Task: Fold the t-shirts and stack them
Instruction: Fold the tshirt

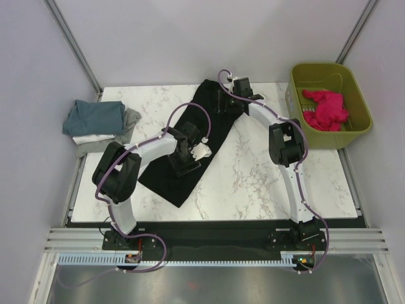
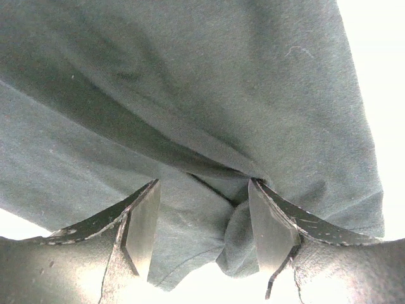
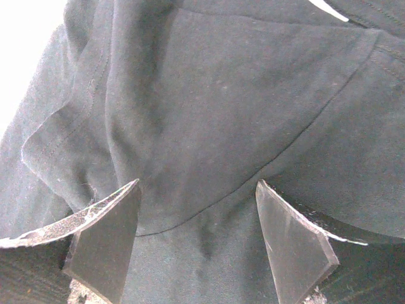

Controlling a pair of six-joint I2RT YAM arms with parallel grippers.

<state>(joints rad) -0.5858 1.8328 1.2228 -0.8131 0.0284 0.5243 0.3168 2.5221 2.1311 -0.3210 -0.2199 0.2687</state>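
A large black t-shirt [image 1: 201,136], folded into a long strip, lies diagonally across the marble table [image 1: 266,183]. My left gripper [image 1: 185,163] is low over the strip's near half. In the left wrist view it [image 2: 204,190] is open, with a bunched hem of the cloth [image 2: 190,95] between its fingers. My right gripper [image 1: 230,99] is at the strip's far end. In the right wrist view it [image 3: 197,187] is open over black cloth [image 3: 240,107] with a curved seam. A small white label [image 3: 329,9] shows at the top edge. Folded teal-blue [image 1: 95,116], grey [image 1: 131,119] and white [image 1: 92,138] shirts are stacked at the far left.
An olive-green plastic basket [image 1: 329,140] stands at the far right with a bright pink cloth [image 1: 326,109] inside. Bare marble lies between the black shirt and the basket. Both arms reach over the table from its near edge.
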